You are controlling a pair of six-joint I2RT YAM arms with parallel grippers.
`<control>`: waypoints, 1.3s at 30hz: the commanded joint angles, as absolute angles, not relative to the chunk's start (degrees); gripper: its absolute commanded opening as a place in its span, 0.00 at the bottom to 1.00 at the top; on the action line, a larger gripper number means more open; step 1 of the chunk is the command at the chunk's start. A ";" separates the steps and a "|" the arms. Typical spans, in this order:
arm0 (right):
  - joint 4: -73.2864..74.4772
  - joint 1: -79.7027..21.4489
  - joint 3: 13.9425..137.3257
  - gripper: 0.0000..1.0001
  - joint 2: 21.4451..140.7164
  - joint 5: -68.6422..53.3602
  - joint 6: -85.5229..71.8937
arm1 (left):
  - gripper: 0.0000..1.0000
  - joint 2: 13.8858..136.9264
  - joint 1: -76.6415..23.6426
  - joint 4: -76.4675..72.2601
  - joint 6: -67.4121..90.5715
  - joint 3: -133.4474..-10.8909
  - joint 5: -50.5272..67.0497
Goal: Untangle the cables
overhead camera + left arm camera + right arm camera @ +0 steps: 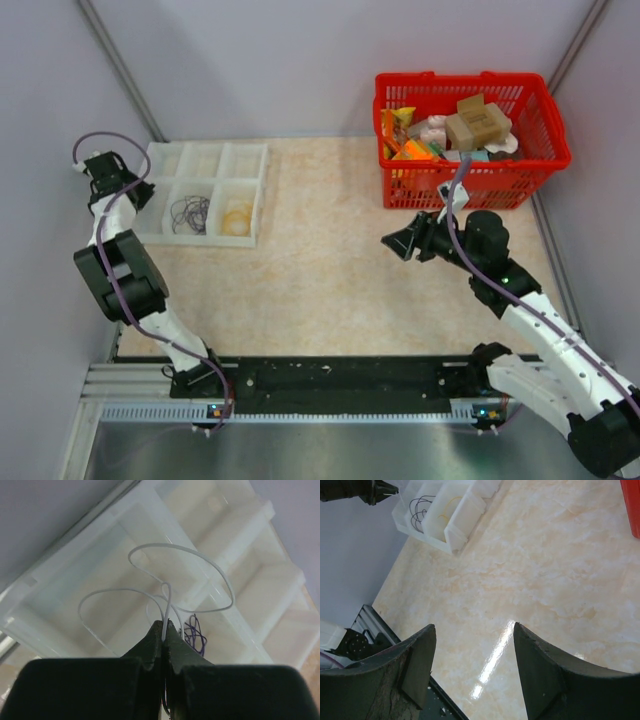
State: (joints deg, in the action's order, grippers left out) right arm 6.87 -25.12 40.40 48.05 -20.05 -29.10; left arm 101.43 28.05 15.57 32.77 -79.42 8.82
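Thin whitish wire (150,544), looped: clamped in closed left end effector (165,625) above white compartmented plastic tray (214,178); dark purple wire (188,213) and yellowish wire (238,218) each in own compartment; right end effector (472,627) apart, empty; only the placing of this wire appears outstanding.

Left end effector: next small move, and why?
Probably lower and release into the tray compartment below: the left end effector is shut on the white cable, while the dark cable and yellow cable each already lie in their own compartment.
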 commanded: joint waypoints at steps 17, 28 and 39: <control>5.36 -25.40 42.71 0.63 50.18 -20.39 -28.30 | 0.00 119.53 29.35 22.58 24.26 -96.77 9.15; 3.16 -25.40 42.19 0.62 51.24 -21.88 -29.62 | 0.59 113.30 29.27 25.40 25.75 -92.90 4.04; 4.04 -25.40 42.71 0.62 52.38 -21.45 -28.74 | 0.61 100.47 28.83 24.97 29.88 -85.97 5.70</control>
State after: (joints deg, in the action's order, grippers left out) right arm 5.52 -25.12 40.42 51.66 -21.34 -29.61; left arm 109.80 28.32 27.57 26.13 -89.23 4.95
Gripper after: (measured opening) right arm 0.622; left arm 0.595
